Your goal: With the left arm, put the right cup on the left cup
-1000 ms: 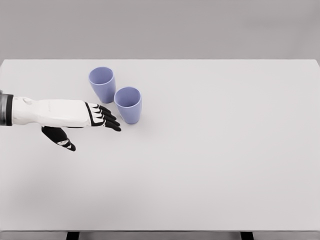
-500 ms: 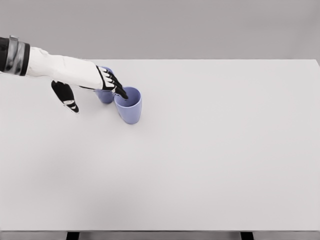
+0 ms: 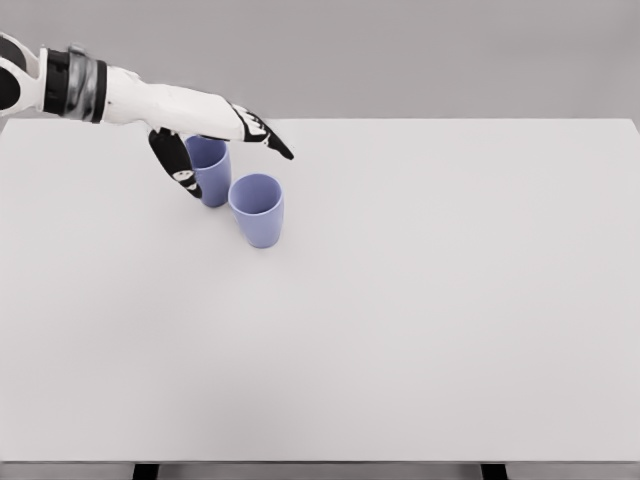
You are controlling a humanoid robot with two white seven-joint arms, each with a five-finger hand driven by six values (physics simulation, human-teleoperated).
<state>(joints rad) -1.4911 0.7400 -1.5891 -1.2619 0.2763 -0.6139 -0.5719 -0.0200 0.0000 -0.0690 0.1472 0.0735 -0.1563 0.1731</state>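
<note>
Two lavender-blue cups (image 3: 257,208), white table (image 3: 420,300), black fingers (image 3: 275,143), grey backdrop (image 3: 400,50)

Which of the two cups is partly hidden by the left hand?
The left cup, the one farther back. The left hand hangs over its rim and the thumb crosses its left side. The right cup, nearer the camera, stands fully visible and upright.

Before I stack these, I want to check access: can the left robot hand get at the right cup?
Probably yes. The left robot hand hovers open above the left cup, and the right cup stands upright just beside it, rim uncovered, with nothing in between.
</note>
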